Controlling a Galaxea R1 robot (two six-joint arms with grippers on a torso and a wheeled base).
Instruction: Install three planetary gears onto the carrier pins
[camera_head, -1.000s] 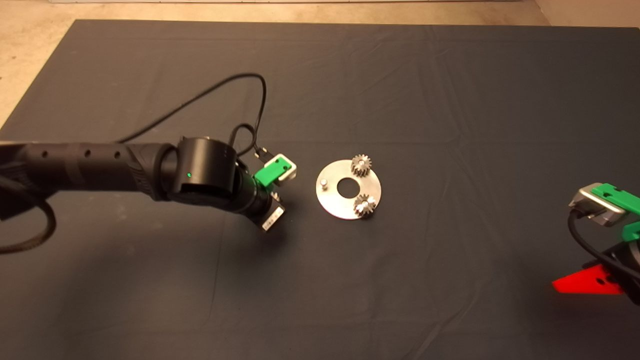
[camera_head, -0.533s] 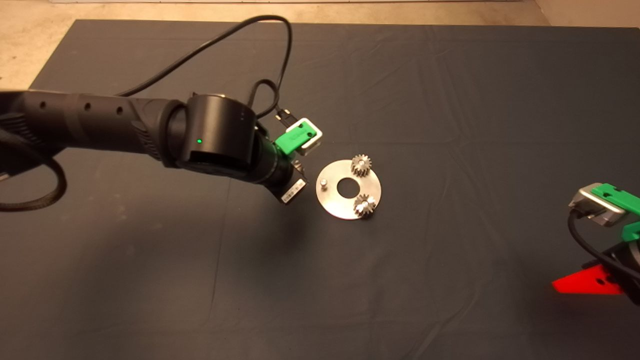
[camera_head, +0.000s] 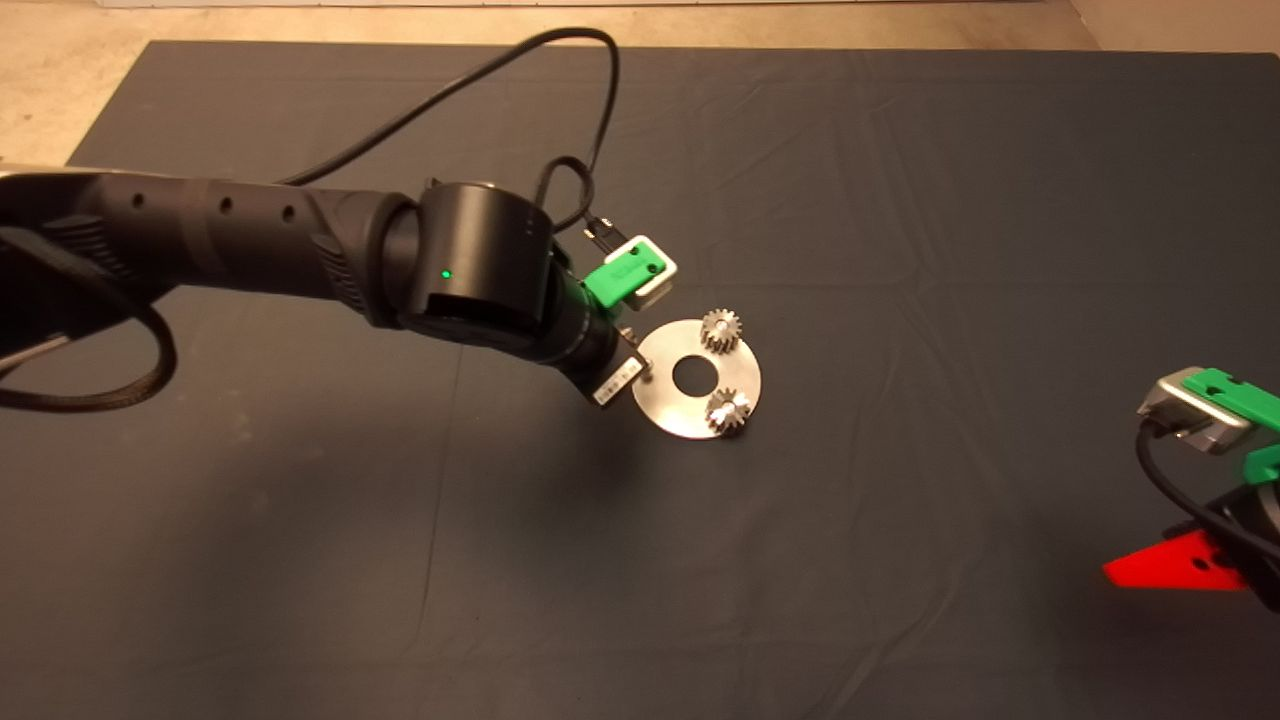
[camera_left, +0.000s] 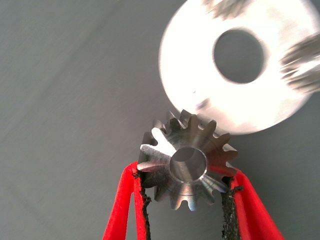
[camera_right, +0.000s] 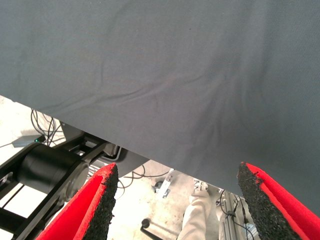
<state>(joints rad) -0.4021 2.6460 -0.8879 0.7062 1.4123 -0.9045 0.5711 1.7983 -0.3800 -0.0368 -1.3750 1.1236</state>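
gear number three is in hand: the left gripper (camera_left: 186, 200) is clamped on a small dark-grey toothed steel cog (camera_left: 186, 161) with a shiny face and centre hole, pinched by its rim between the red fingers' black pads (camera_left: 142, 192). it hangs at the edge of the flat round silver carrier disc (camera_head: 667, 405), on the side where the bare pin stands; that pin (camera_left: 202, 104) is only a blurred glint in the left wrist view, and it just shows beside the wrist in the head view. two other cogs (camera_head: 720, 330) (camera_head: 729, 411) already sit on their pins. judging by this, the last placement remains: the cog's bore must line up over the free pin, its teeth must clear its neighbours, and then it must go straight down before release.

compared with a second ago, the left arm has risen off the mat and swung toward the disc, now overlapping its near rim. the right gripper (camera_head: 1175, 572) waits at the mat's lower right, fingers (camera_right: 100, 200) spread wide, unchanged.
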